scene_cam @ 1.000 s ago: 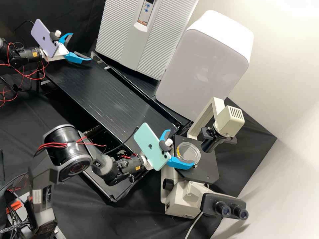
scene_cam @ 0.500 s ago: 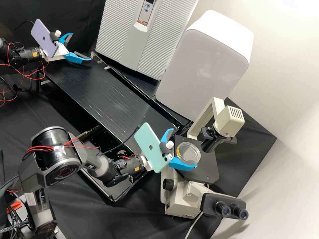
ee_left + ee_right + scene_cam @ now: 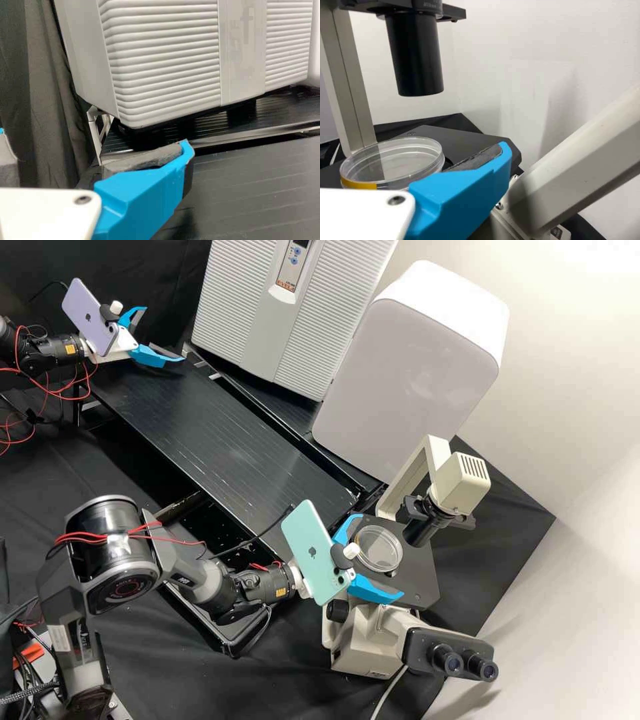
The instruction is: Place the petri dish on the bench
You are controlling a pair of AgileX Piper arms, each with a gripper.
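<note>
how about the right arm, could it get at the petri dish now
Probably yes: its jaws stand open close by the dish, nothing visible between, though the black tube above the stage might crowd a lift.

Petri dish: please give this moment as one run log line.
petri dish: on microscope stage, not bench; right pincer: open at dish; left pincer: open

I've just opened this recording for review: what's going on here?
The right gripper is open at the microscope, reaching around a clear petri dish that sits on the black stage; whether it touches the dish, I can't tell. The left gripper is open and empty by the bench. The dish is not yet on the bench.
</note>
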